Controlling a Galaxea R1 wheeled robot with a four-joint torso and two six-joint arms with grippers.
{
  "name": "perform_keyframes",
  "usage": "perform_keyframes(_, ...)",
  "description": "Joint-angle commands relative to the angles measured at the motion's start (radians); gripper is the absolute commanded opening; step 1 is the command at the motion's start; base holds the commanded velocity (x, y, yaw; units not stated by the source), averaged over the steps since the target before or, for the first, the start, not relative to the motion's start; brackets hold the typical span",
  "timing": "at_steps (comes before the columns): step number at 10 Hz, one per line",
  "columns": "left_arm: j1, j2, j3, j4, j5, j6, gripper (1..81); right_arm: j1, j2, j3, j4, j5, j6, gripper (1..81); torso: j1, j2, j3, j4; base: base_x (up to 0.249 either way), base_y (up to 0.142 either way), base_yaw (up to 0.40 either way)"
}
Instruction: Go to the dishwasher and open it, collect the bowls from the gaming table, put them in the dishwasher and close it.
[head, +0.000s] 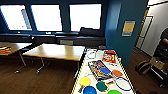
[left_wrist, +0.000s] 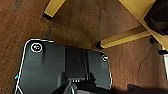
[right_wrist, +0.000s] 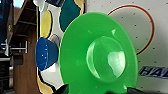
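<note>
The gaming table (head: 82, 68), long and white with a yellow and black edge, stands in the head view just beside a wooden table (head: 56, 51), and all the small things lie on its white top. At the near end of the gaming table there is a yellow racket (head: 84, 81), then a blue bowl (head: 89, 90) just beside it, a dark green piece (head: 101, 86) next to them, and a green bowl (head: 114, 92) at the very edge of the view. A little farther along the gaming table lie a round racket with a blue rim (head: 123, 83), an orange disc (head: 117, 73) and a blue disc (head: 105, 70), which rest on or beside a flat game box (head: 99, 68). A red game box (head: 109, 56) lies near the far end of the gaming table. In the right wrist view the green bowl (right_wrist: 98, 55) shows very large, upside down, with its round base toward the camera, over the white top with a red circle line; the blue bowl (right_wrist: 45, 53) and the yellow racket (right_wrist: 46, 24) are just beside it. Two dark tips show at the rim of the green bowl, but I cannot tell if the right pincer is spread or pinching it. The left wrist view looks at a brown floor (left_wrist: 80, 22) and light wooden table legs (left_wrist: 122, 38); the state of the left pincer I cannot tell either.
</note>
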Motion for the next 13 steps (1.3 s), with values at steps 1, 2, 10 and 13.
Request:
perform_keyframes(1, -0.044, -0.024, 0.014, 0.007, 0.043, -0.004, 81.1, 0.084, -0.103, 0.203, 0.029, 0.148, -0.009, 81.1, 0.0, 0.0, 0.0, 0.0, 0.0, 0.0, 0.0)
perform_keyframes(2, -0.046, -0.021, 0.014, 0.007, 0.043, -0.004, 81.1, 0.069, -0.105, 0.219, 0.023, 0.177, -0.009, 81.1, 0.0, 0.0, 0.0, 0.0, 0.0, 0.0, 0.0)
perform_keyframes(10, -0.049, 0.006, -0.009, 0.008, 0.044, -0.004, 81.1, 0.093, -0.185, 0.22, 0.026, 0.165, -0.007, 81.1, 0.0, 0.0, 0.0, 0.0, 0.0, 0.0, 0.0)
perform_keyframes(13, -0.053, 0.028, -0.043, 0.008, 0.05, -0.004, 81.1, 0.095, -0.202, 0.225, 0.03, 0.165, -0.007, 81.1, 0.0, 0.0, 0.0, 0.0, 0.0, 0.0, 0.0)
